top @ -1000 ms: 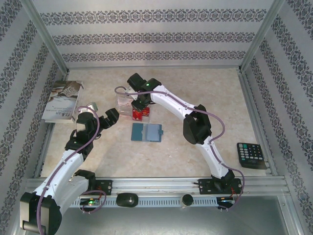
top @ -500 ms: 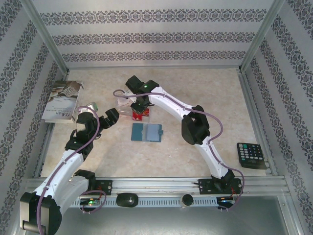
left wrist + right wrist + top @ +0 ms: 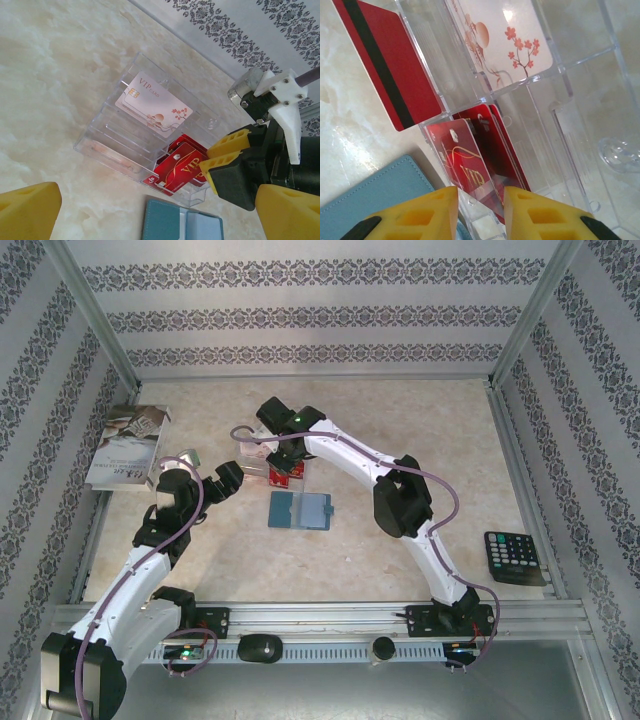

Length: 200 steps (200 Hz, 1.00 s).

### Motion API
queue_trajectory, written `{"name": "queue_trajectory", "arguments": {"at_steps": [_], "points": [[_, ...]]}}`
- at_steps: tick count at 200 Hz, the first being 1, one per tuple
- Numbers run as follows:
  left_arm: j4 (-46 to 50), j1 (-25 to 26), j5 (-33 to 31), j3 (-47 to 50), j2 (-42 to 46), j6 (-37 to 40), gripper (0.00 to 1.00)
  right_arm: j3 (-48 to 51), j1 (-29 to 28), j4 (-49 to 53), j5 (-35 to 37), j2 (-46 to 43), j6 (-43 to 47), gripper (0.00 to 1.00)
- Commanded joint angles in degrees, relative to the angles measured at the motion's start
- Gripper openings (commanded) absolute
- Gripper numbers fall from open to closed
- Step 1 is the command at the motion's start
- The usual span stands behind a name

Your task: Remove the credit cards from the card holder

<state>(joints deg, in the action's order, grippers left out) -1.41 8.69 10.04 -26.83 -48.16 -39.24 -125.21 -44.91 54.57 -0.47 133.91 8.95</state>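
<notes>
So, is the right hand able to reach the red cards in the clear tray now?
Probably yes. The right hand hangs close over the red cards, lined up with them, and nothing covers their upper edges in the clear tray.

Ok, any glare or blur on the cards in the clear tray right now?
Right wrist view: a bright glare spot on the pale card, reflections along the clear tray walls, red cards sharp; left wrist view: VIP print readable, cards in focus; top view: evenly lit, tray small.
</notes>
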Motion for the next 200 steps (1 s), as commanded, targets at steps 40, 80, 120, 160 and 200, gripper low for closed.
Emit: {"name": "queue_trajectory", "arguments": {"at_steps": [40,80,120,160,200], "points": [[-0.58,0.36,1.22,0.2,0.5,0.82,1.0,2.7,-0.86,0.54,-5.11,-2.79,-1.08,0.29],[-0.26,0.3,0.97,0.2,0.67,0.75,1.0,3.27,-0.28,0.38,-7.53,-1.39,-2.0,0.28],[-0.36,0.36,1.12,0.2,0.66,0.83,1.0,3.16,0.51,-0.63,-6.73,-1.26,-2.39,0.2],[-2.89,0.32,2.79,0.64,0.73,0.68,1.0,1.55,0.96,-1.24,-6.57,-2.27,-0.98,0.0],[-11.54,0.36,5.65,3.14,0.53,-2.08,1.0,3.16,1.21,-4.49,-5.24,-7.67,-0.29,0.0]]}}
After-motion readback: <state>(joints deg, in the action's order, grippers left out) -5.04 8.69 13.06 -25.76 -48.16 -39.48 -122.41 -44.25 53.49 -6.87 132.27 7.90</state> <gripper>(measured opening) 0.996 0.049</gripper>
